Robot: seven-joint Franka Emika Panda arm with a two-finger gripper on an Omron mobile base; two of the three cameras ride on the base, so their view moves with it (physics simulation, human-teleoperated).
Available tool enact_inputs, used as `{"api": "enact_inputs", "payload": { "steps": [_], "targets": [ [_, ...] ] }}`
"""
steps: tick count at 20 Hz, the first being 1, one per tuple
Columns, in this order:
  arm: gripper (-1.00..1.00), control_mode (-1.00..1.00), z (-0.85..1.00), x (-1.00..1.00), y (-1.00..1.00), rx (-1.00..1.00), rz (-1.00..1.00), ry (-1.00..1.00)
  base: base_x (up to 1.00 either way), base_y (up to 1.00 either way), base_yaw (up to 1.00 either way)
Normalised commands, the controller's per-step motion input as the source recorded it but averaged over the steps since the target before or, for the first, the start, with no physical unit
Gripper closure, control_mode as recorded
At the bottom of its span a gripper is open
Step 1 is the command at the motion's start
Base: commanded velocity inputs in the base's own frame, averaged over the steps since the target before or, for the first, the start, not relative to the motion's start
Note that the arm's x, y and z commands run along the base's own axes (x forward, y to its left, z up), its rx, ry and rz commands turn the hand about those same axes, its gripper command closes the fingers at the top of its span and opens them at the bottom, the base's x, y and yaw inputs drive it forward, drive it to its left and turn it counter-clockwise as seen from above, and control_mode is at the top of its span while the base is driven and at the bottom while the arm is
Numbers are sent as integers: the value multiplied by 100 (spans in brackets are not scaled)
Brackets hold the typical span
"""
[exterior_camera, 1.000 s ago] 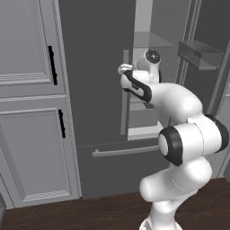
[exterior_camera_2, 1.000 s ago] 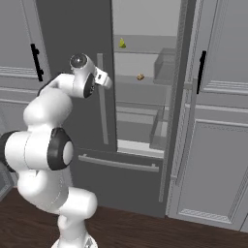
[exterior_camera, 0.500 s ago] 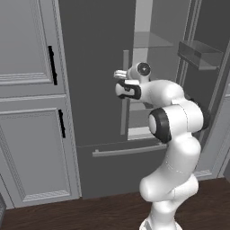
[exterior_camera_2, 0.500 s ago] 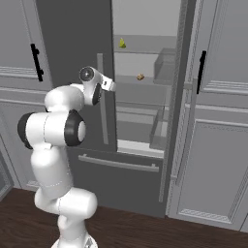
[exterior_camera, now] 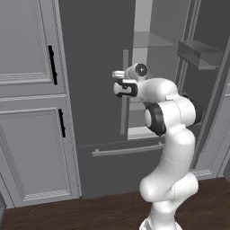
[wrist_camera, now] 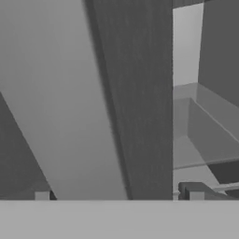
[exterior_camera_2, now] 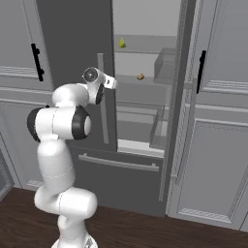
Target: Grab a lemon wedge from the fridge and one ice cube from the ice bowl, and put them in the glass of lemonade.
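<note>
Right base view: arm (exterior_camera_2: 63, 121) hides the fridge (exterior_camera_2: 72, 43) handle's middle part.

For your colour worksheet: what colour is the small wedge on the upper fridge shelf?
Bright yellow. The lemon wedge shows best in the right base view, inside the fridge.

The white arm rises from its base, folds at the dark elbow joint at about chest height and reaches forward and to its left. The forearm runs nearly level, the wrist is turned so the hand points sideways. The gripper (exterior_camera: 116, 81) sits at the end of that reach, jaws spread wide, the fridge door handle between them. In the hand view both grey fingertips (wrist_camera: 42, 195) stand well apart.
</note>
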Motion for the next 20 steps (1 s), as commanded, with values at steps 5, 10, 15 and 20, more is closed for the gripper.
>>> {"api": "enact_inputs", "payload": {
  "steps": [5, 10, 15, 20],
  "targets": [
    [100, -100, -5, 57, 15, 0, -1, 7, 0, 0, 0],
    [100, -100, 0, -13, 8, 0, 1, 4, 0, 0, 0],
    [100, -100, 18, -98, 42, 2, 1, 0, 0, 0, 0],
    [100, -100, 57, -100, 46, 8, 0, 0, 0, 0, 0]
  ]
}}
